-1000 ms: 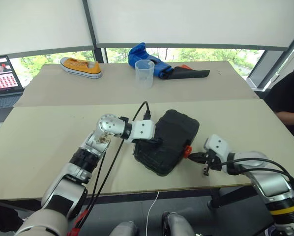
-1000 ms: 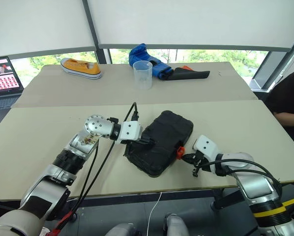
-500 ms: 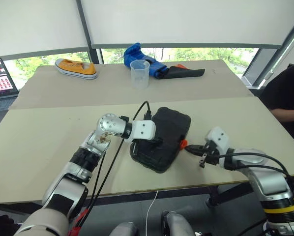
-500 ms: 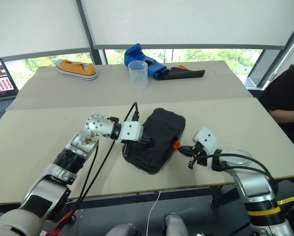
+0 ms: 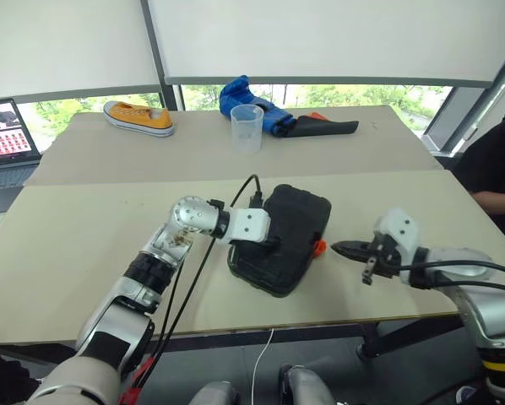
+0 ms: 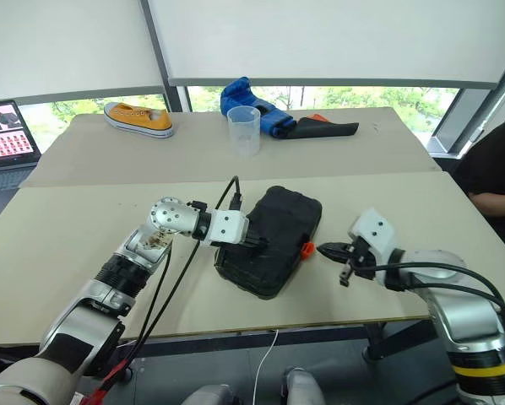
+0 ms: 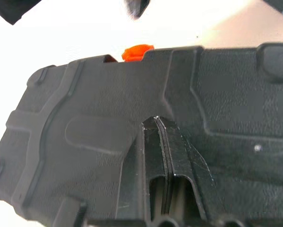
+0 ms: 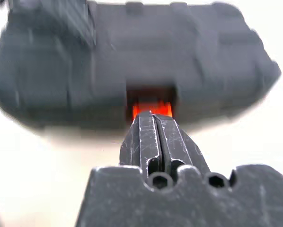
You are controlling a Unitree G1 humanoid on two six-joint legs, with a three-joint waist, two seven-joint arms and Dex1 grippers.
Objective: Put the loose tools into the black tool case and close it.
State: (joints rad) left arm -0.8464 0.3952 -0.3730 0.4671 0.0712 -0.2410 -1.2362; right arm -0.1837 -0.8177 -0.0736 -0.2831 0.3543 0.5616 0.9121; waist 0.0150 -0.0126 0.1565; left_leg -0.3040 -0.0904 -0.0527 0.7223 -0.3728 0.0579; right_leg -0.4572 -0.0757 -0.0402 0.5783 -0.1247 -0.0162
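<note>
The right gripper [image 5: 335,247] has drawn back from the case [image 5: 288,237] since a second ago: then its tip was right at the orange latch [image 5: 319,246], now it hangs clear of it, still aimed at it, fingers pressed together and holding nothing. The case lies closed on the near table [image 5: 67,253], toward its front edge, angled, the latch on the side facing the right gripper. The left gripper [image 5: 269,242] has not budged; it rests on the lid, jaws shut and empty. On the far table sit a yellow shoe [image 5: 138,116], a clear cup [image 5: 247,126] and a blue glove [image 5: 246,93] on a black cloth [image 5: 327,127].
</note>
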